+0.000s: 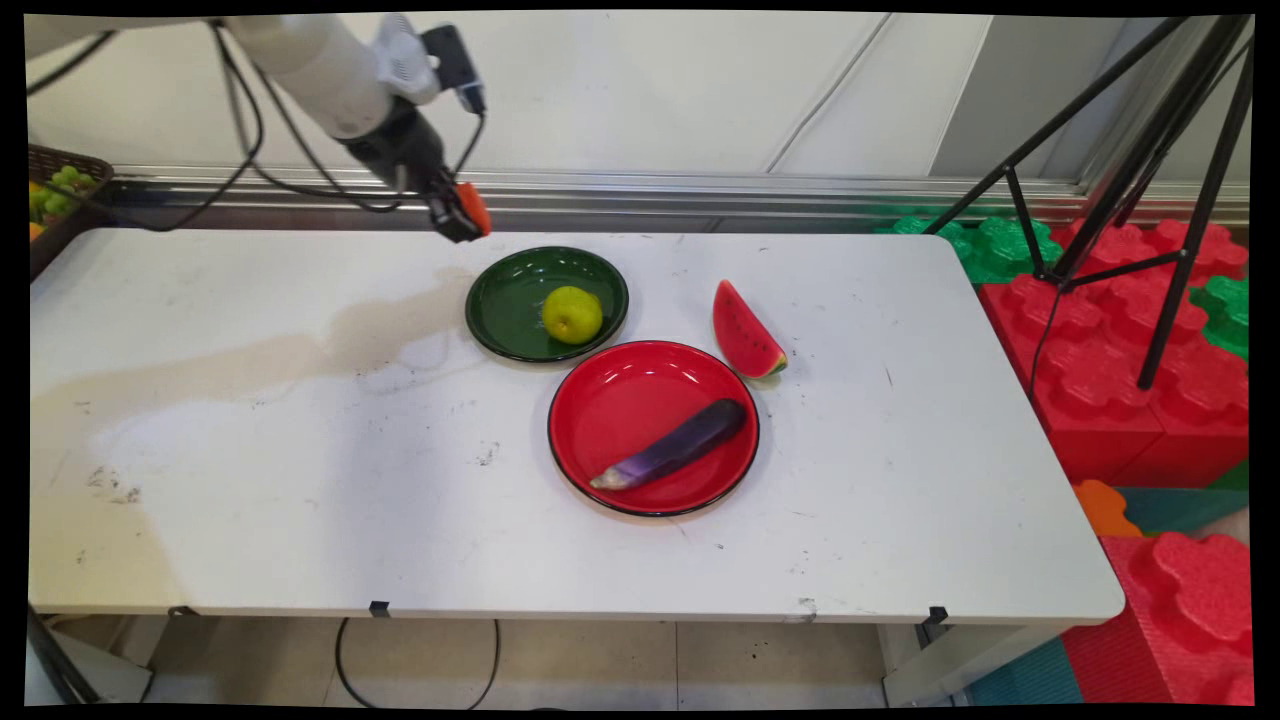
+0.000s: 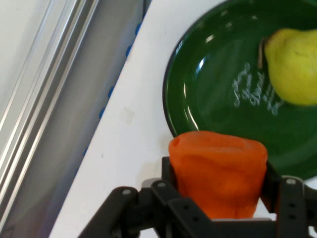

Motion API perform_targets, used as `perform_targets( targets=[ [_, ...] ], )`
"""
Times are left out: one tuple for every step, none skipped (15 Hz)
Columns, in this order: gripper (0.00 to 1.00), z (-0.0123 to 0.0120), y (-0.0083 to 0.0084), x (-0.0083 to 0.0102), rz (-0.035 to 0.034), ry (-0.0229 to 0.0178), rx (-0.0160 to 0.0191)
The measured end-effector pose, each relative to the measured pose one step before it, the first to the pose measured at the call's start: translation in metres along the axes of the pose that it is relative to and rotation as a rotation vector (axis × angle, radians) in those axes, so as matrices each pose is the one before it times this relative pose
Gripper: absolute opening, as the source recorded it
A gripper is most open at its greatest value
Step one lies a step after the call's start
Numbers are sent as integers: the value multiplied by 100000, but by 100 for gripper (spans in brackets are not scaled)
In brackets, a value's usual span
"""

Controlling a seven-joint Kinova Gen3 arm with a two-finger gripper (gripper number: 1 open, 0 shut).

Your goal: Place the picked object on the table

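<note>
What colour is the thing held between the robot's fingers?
Orange. The held object shows best in the hand view, clamped above the green plate.

Near the tabletop's (image 1: 250,480) far edge, a plate (image 1: 510,305) holds a pear (image 1: 572,314) in its right half. A second plate (image 1: 620,400) sits just in front of it and slightly right, with an eggplant (image 1: 672,446) lying across it. A watermelon slice (image 1: 746,331) lies just beyond that plate's right rim. A fruit basket (image 1: 60,190) stands off the far left corner.

Bright, even light; hand view perhaps slightly soft.
</note>
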Motion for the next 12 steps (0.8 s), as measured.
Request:
perform_targets(
  targets=[
    [0,-668,127,-511,-66,-59,-85],
    [0,-944,237,-773,105,-169,-155],
    [0,-1017,303,-961,98,-451,-222],
    [0,-883,368,-1008,426,-716,-389],
    [0,-658,388,-854,962,-822,-420],
    [0,-370,287,-538,533,-576,-356],
    [0,-482,497,-773,653,-932,-607],
    [0,-259,371,-482,308,-723,-541],
    [0,-302,594,-649,416,-1222,-899],
    [0,-152,414,-372,56,-754,-664],
    [0,-145,623,-491,-48,-1198,-1040],
    [0,-70,400,-320,-327,-741,-513]
  ],
)
